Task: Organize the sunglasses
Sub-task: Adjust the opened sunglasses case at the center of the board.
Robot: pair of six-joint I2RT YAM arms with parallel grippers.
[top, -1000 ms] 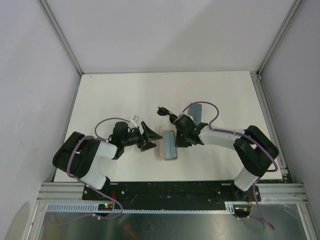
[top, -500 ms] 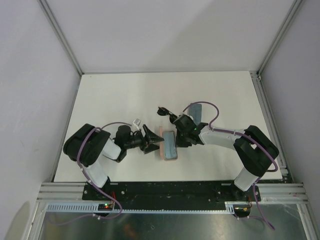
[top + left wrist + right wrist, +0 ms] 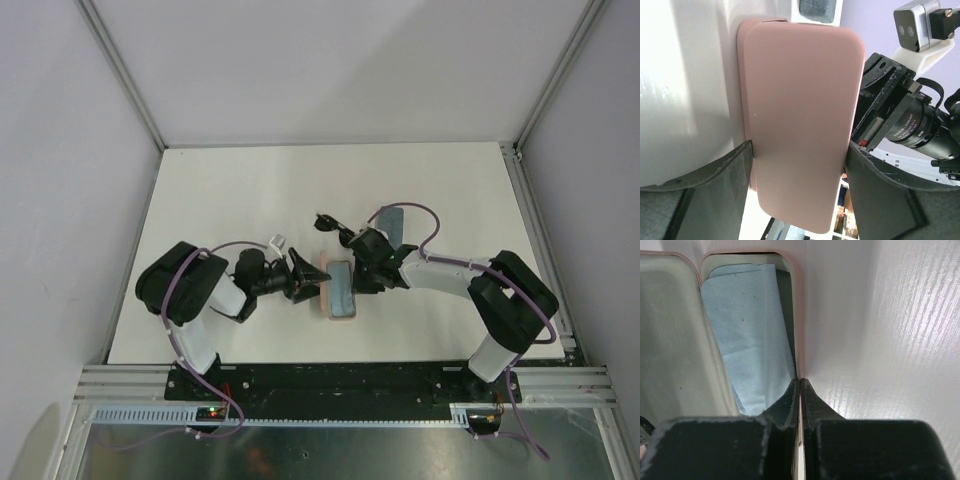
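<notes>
The black sunglasses point(image 3: 328, 222) lie on the white table point(image 3: 230, 190), just behind the far end of the pink case point(image 3: 340, 316). They are outside it and very near the right wrist. They are dark against the dark arm, so I cannot tell if they touch it.

The case is open in the middle of the table, between the two arms. Its lid point(image 3: 800, 125) stands upright on the left side. In the tray lies a folded light-blue cloth point(image 3: 747, 330), which covers much of the bottom.

The right gripper point(image 3: 799, 382) is closed, with its fingertips pressed together on the thin right rim of the tray. The left gripper point(image 3: 314, 282) has its fingers wide apart, one at each long edge of the lid and close against it. I cannot tell if they really press it.

A blue-grey case point(image 3: 391, 222) lies farther back on the right, partly under the right arm's cable.
</notes>
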